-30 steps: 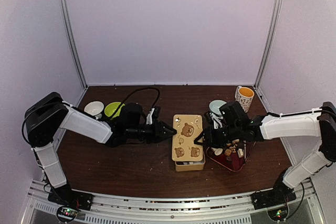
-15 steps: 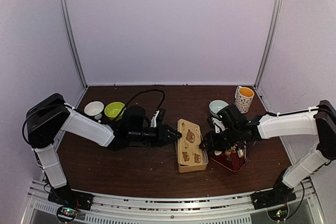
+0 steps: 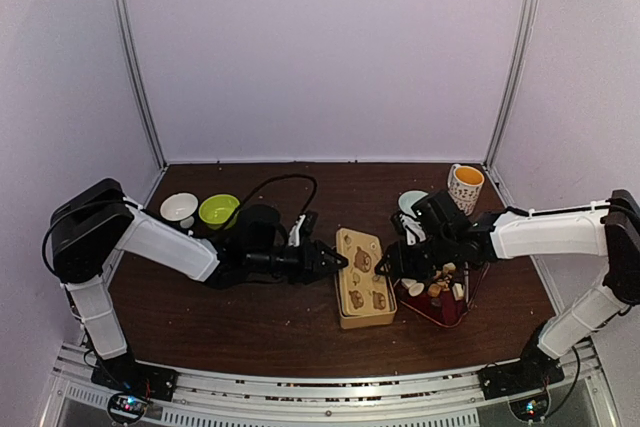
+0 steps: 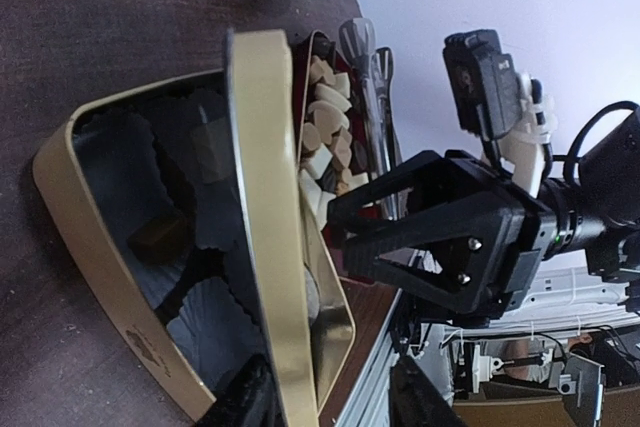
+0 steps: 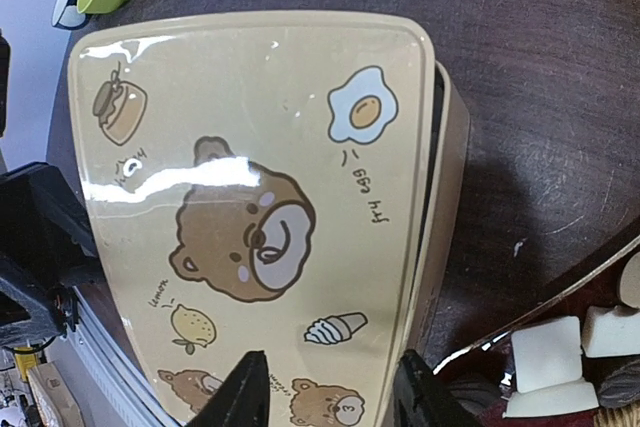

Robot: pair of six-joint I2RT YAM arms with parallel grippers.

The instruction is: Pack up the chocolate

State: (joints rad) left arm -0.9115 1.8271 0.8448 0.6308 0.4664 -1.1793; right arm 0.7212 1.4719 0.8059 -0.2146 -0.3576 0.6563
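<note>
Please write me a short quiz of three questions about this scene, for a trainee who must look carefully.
1. True or false: the bear lid lies flat and shut on the gold box.
2. What colour is the inside of the mug?
3. Where is most of the chocolate? A in the red container right of the box; B in the mug; C on the lid.
Key: 1 false, it is tilted and the box stands open; 2 orange; 3 A.

Box (image 3: pixel 365 319) contents partly behind lid (image 3: pixel 362 269)
</note>
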